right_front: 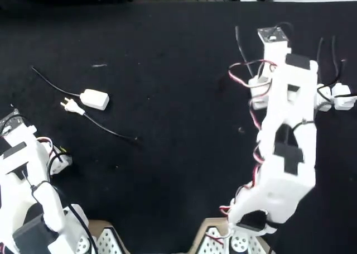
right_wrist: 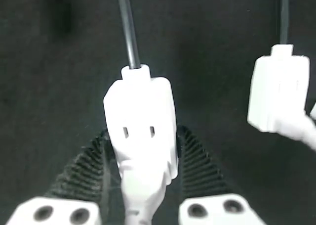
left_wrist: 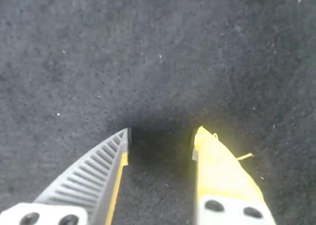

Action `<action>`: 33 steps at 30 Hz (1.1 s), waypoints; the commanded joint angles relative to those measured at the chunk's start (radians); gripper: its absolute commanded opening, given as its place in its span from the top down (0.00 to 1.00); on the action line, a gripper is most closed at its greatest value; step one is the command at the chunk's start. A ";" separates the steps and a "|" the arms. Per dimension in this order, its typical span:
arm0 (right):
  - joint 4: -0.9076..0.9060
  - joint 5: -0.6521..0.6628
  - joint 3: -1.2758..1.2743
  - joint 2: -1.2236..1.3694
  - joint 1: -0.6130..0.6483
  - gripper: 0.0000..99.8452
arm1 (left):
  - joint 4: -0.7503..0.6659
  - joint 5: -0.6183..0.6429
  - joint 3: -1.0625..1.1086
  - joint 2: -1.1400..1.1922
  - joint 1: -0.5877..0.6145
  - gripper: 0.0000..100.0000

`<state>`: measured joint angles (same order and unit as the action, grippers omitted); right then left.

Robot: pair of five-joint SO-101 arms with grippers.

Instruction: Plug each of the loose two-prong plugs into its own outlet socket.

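Now, right gripper [right_wrist: 142, 136] pinching white socket [right_wrist: 140, 116] at far right, left gripper [left_wrist: 163, 136] spread over black table [left_wrist: 148, 47] near left, loose plug [right_front: 68, 104] just beside second socket [right_front: 95, 99].

robot arms: 2 – left arm [right_front: 22, 170], right arm [right_front: 290, 125] | white outlet sockets: 4 – left socket [right_front: 95, 99], three right sockets [right_front: 340, 96] | loose two-prong plug [right_front: 68, 104], prongs showing: 1
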<state>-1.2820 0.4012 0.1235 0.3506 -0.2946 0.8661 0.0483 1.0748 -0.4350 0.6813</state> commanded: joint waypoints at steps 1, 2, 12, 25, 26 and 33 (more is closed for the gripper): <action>-0.008 0.008 0.185 0.085 -0.044 0.99 | -0.018 0.003 -0.005 0.000 -0.013 0.78; -0.026 0.008 0.220 0.113 -0.046 0.99 | -0.018 0.003 -0.005 0.000 -0.013 0.78; -0.144 0.009 0.519 0.349 -0.064 0.99 | -0.018 0.003 -0.005 0.002 -0.013 0.78; -0.147 0.009 0.679 0.512 -0.109 0.99 | -0.018 0.003 -0.005 0.002 -0.015 0.78; -0.147 0.009 0.673 0.512 -0.109 0.99 | -0.018 0.003 -0.005 0.002 -0.015 0.78; -0.189 0.006 0.679 0.510 -0.089 0.99 | -0.018 0.002 -0.005 0.002 -0.015 0.78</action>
<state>-1.4569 0.4028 0.7388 0.8784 -0.3851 0.8661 0.0483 1.0748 -0.4350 0.6813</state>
